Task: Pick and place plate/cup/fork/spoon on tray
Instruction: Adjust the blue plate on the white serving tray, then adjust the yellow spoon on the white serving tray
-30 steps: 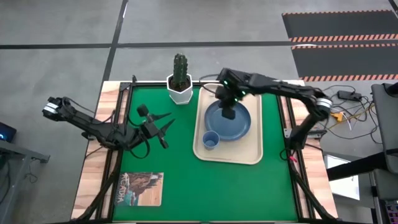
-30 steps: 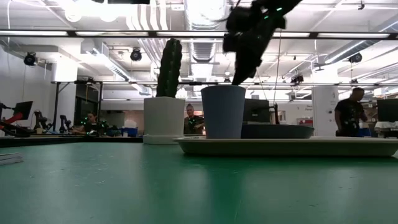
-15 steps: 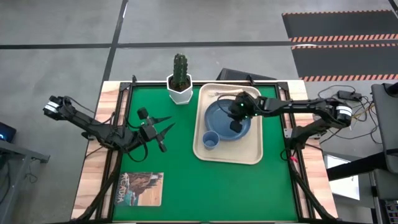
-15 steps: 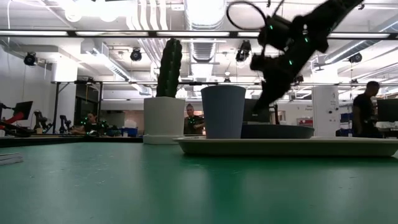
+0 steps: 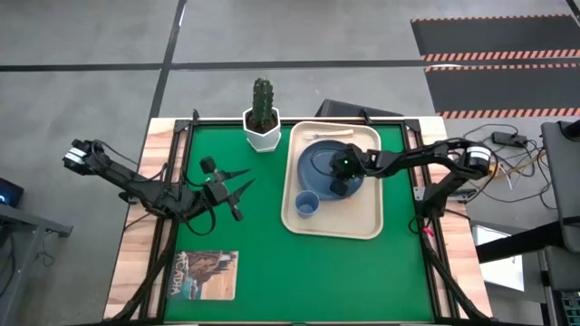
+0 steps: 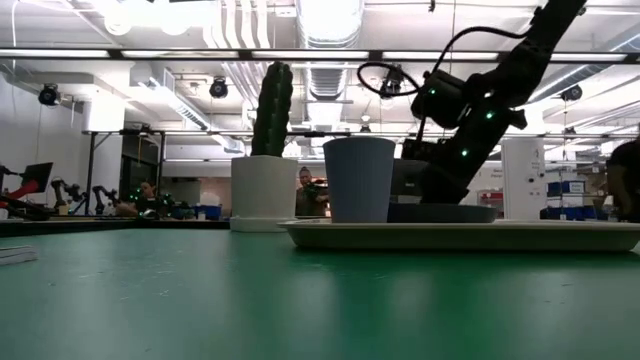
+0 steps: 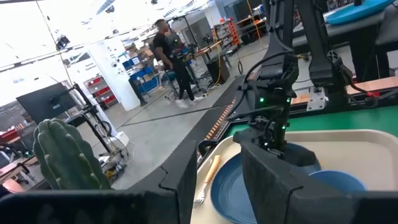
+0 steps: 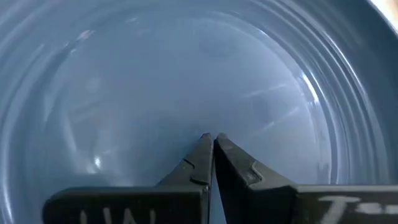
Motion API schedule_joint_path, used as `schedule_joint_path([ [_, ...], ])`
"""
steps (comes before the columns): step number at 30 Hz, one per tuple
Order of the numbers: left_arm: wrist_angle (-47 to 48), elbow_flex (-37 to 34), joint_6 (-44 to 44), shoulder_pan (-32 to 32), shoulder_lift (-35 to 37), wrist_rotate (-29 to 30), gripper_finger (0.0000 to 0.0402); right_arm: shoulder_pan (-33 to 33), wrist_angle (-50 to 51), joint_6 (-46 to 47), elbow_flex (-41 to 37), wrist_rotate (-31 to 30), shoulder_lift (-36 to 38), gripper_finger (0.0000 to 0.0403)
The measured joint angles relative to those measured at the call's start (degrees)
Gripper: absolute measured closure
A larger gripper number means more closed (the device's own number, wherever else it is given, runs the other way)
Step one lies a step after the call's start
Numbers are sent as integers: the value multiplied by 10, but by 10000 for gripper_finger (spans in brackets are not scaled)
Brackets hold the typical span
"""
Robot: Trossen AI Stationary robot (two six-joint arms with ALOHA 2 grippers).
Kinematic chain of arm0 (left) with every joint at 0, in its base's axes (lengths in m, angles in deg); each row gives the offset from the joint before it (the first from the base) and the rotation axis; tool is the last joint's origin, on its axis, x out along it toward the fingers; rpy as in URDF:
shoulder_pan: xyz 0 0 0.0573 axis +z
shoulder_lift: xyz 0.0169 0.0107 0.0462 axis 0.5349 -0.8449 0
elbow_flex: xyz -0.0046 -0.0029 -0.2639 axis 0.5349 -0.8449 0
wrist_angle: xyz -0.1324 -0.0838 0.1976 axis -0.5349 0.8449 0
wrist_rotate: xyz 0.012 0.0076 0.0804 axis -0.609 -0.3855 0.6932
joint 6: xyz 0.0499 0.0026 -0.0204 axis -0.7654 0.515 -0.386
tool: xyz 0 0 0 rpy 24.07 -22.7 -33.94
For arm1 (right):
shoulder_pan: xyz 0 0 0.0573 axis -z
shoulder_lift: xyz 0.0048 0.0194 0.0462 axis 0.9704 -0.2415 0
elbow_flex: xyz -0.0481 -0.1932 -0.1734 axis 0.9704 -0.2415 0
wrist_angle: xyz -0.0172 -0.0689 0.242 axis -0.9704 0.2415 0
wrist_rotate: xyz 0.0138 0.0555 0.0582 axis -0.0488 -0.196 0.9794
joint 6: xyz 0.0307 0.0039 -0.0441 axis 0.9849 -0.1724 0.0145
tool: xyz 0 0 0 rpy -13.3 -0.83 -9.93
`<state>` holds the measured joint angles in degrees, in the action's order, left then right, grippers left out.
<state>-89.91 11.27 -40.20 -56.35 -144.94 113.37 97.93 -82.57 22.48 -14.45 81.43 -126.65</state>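
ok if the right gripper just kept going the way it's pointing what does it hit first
Most likely the plate. The right gripper points down into its slate-blue surface, jaws shut and empty, and nothing shows between them. How far above the plate it hangs is unclear.

You have a cactus (image 5: 262, 94) standing upright in a white pot (image 5: 263, 132) at the far edge of the green mat (image 5: 263, 244), which covers the wooden table (image 5: 136, 249). A book (image 5: 204, 273) lies flat at the mat's near left corner. Beyond the table, a person (image 7: 168, 59) stands in the room, and others show near the shelves.
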Motion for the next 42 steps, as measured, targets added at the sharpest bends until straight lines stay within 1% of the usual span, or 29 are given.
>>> schedule_joint_path([
  [3,0,0,-3,0,0,0,295,2,6,-5,14,-3,-12,394],
  [8,0,0,-3,0,0,0,295,4,21,-12,36,-1,-10,394],
  [12,9,0,-1,-2,0,0,295,-3,31,-5,37,3,27,394],
  [15,56,0,2,-14,8,0,295,-22,29,4,15,4,73,394],
  [18,135,0,37,-32,24,-4,295,-50,-3,20,-25,15,128,394],
  [21,213,0,103,-46,47,-23,295,-90,-50,34,-71,21,183,394],
  [24,263,-1,178,-51,65,-35,295,-130,-58,59,-108,24,229,394],
  [30,268,-11,278,-51,72,-36,295,-218,-59,119,-149,29,276,394],
  [34,263,-11,302,-51,61,-36,295,-276,-60,121,-165,25,288,394],
  [39,263,-11,326,-51,44,-35,295,-317,-59,120,-188,-34,293,394],
  [42,261,-11,331,-51,32,-34,295,-322,-59,130,-192,-46,291,394],
])
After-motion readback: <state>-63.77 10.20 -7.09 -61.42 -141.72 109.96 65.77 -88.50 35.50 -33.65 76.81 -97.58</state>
